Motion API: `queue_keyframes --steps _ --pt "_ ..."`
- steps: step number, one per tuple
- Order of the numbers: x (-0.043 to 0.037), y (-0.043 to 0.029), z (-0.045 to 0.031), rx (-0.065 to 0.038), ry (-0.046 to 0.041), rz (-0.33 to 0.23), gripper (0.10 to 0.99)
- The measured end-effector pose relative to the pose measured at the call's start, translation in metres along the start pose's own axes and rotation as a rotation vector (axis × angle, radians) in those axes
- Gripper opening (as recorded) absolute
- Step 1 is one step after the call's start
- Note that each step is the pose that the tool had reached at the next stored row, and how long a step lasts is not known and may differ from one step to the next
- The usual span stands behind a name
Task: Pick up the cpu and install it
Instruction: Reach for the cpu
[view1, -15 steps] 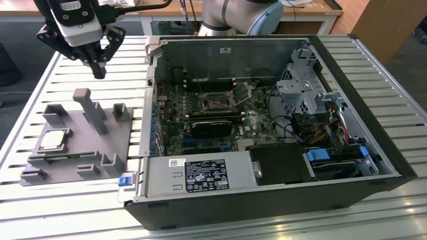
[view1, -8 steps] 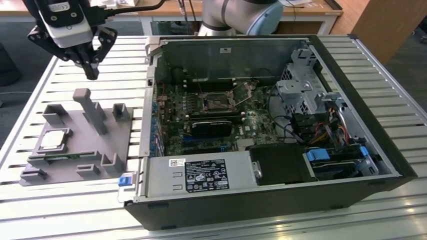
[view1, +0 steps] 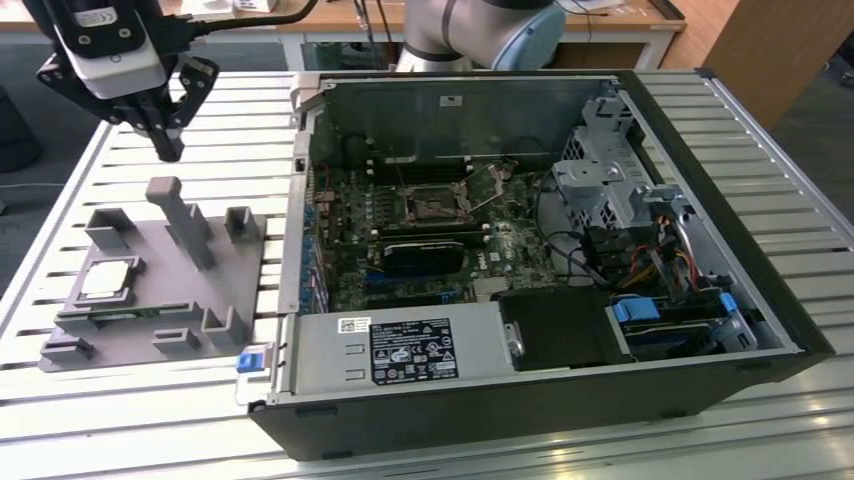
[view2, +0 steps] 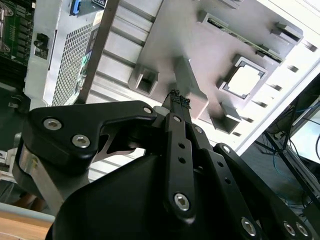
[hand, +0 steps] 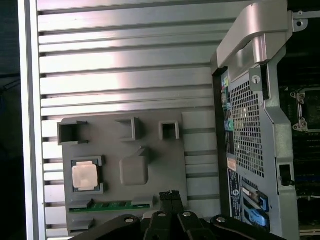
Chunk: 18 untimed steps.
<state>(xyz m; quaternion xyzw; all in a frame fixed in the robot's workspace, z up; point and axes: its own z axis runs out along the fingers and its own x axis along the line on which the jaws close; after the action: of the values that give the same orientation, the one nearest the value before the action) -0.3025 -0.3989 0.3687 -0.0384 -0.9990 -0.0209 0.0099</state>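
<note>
Black multi-link gripper (view1: 167, 150): tips pressed together, nothing between them, hanging above the grey plastic fixture tray (view1: 260, 290). The cpu (view1: 107, 280), a small flat silver-grey square chip, lies in its recess on that tray, apart from the tips. The dark metal-framed socket (view1: 434, 208), in the open black computer case (view1: 534, 95) beside the tray, looks empty. Pick-up not yet made; install all left.

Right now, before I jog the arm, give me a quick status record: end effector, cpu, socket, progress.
end effector: shut, empty, hovering over the grey fixture
cpu: flat in its recess on the grey fixture, apart from the end effector
socket: on the board inside the open computer case
progress: cpu not yet picked up
</note>
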Motion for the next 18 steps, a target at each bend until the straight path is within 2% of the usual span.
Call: queue_keyframes --steps 13,18 --pt "0.0208 -0.0017 0.0026 0.0 0.0061 0.0 0.106" --pt "0.0338 -0.003 0.0051 0.001 0.0079 0.0 0.106"
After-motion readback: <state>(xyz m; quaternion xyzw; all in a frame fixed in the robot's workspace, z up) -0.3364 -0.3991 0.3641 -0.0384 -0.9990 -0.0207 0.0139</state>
